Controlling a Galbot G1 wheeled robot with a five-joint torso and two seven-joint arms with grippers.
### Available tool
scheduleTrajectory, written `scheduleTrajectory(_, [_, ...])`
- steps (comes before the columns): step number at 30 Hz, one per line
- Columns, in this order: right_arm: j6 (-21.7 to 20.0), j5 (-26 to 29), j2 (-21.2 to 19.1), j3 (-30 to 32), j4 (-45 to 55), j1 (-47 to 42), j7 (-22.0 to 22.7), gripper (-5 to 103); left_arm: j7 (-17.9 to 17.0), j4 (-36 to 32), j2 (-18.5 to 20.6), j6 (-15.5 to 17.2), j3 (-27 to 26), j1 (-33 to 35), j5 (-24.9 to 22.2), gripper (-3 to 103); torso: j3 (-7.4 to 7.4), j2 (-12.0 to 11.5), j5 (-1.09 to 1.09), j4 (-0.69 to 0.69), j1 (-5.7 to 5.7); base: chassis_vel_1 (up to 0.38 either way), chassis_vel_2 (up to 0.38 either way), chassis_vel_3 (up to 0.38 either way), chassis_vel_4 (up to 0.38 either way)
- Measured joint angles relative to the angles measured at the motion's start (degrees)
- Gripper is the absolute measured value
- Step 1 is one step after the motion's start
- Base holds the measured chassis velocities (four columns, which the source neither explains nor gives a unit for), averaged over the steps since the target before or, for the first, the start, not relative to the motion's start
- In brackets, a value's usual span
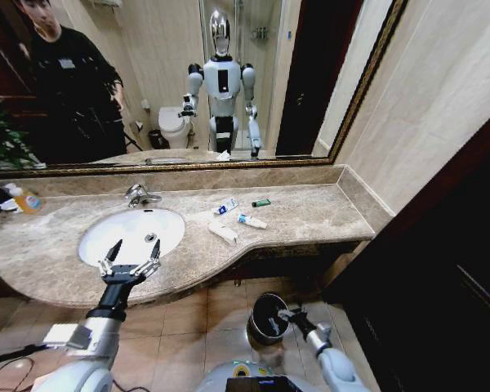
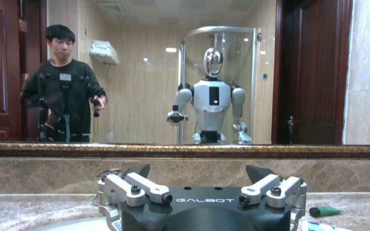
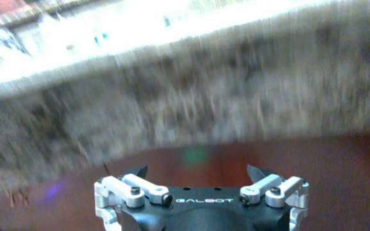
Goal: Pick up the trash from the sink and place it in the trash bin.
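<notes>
1. Left tool (image 1: 130, 258): positioned over the near rim of the sink (image 1: 106, 245), fingers spread, holding nothing. In the left wrist view the left tool (image 2: 198, 178) faces the mirror with both fingers apart.
2. Right tool (image 1: 287, 314): low, below the bench edge, touching or just beside the right rim of the trash bin (image 1: 269, 317). From the head view it cannot be told whether it grips that rim. In the right wrist view the right tool (image 3: 198, 175) shows its fingers spread, pointed at the bench front.
3. Trash bin: round, black, shiny rim, near the floor in front of the bench, right of the sink.
4. Trash: lying on the bench (image 1: 310, 216), right of the sink, not in the basin.
   - White and blue tube (image 1: 224, 207), far.
   - White tube (image 1: 251, 220), just right of centre.
   - White packet (image 1: 223, 233), nearest the sink.
   - Dark-green piece (image 1: 261, 202), far right of the group; also in the left wrist view (image 2: 324, 211).
5. Faucet (image 1: 137, 195): at the far rim of the sink.
</notes>
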Motion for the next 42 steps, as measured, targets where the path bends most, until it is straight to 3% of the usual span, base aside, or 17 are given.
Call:
scheduleTrajectory(3, [0.00, 1.16, -3.90, 1.39, 9.67, -4.04, -0.64, 100, 0.00, 0.00, 0.00, 0.00, 0.00, 0.00, 0.00, 100, 0.00, 0.00, 0.00, 0.00, 0.00, 0.000, 0.000, 0.000, 0.000])
scheduleTrajectory(9, [-0.49, 1.36, -7.94, 2.31, 18.06, -4.92, -3.53, 100, 0.00, 0.00, 0.00, 0.00, 0.00, 0.00, 0.00, 100, 0.00, 0.00, 0.00, -0.01, 0.00, 0.000, 0.000, 0.000, 0.000])
scheduleTrajectory(13, [-4.68, 2.09, -10.29, 0.89, 21.47, -0.41, -1.51, 100, 0.00, 0.00, 0.00, 0.00, 0.00, 0.00, 0.00, 100, 0.00, 0.00, 0.01, 0.00, 0.00, 0.000, 0.000, 0.000, 0.000])
scheduleTrajectory(15, [-9.91, 3.20, -12.75, -1.54, 21.85, 5.26, 0.93, 100, 0.00, 0.00, 0.00, 0.00, 0.00, 0.00, 0.00, 100, 0.00, 0.00, 0.01, 0.01, 0.01, 0.000, 0.000, 0.000, 0.000])
scheduleTrajectory(20, [-14.18, 4.60, -16.88, -5.68, 19.57, 12.97, 3.27, 100, -0.01, 0.00, 0.00, 0.00, 0.00, 0.00, 0.00, 100, 0.01, 0.00, 0.00, 0.01, 0.01, 0.000, 0.000, 0.000, 0.000])
scheduleTrajectory(25, [-19.71, 8.62, -22.43, -16.98, 13.39, 26.44, 6.57, 100, 0.01, 0.00, 0.00, 0.00, 0.00, 0.00, 0.00, 100, 0.01, 0.00, -0.01, 0.01, 0.01, 0.000, 0.000, 0.000, 0.000])
scheduleTrajectory(29, [-22.39, 12.29, -23.74, -23.43, 9.67, 33.47, 7.24, 100, 0.00, 0.00, 0.00, 0.00, 0.00, 0.00, 0.00, 100, 0.01, -0.01, -0.01, 0.01, 0.01, 0.000, 0.000, 0.000, 0.000])
scheduleTrajectory(35, [-22.44, 13.29, -23.66, -30.48, 3.75, 42.40, 6.81, 100, -0.01, 0.00, 0.00, 0.00, 0.00, 0.00, 0.00, 100, 0.01, 0.00, -0.03, 0.00, 0.01, 0.000, 0.000, 0.000, 0.000])
scheduleTrajectory(42, [-21.68, 12.59, -19.94, -37.11, -3.98, 50.95, 5.05, 100, 0.00, 0.00, 0.00, 0.00, 0.00, 0.00, 0.00, 100, 0.01, -0.01, 0.00, 0.01, 0.01, 0.000, 0.000, 0.000, 0.000])
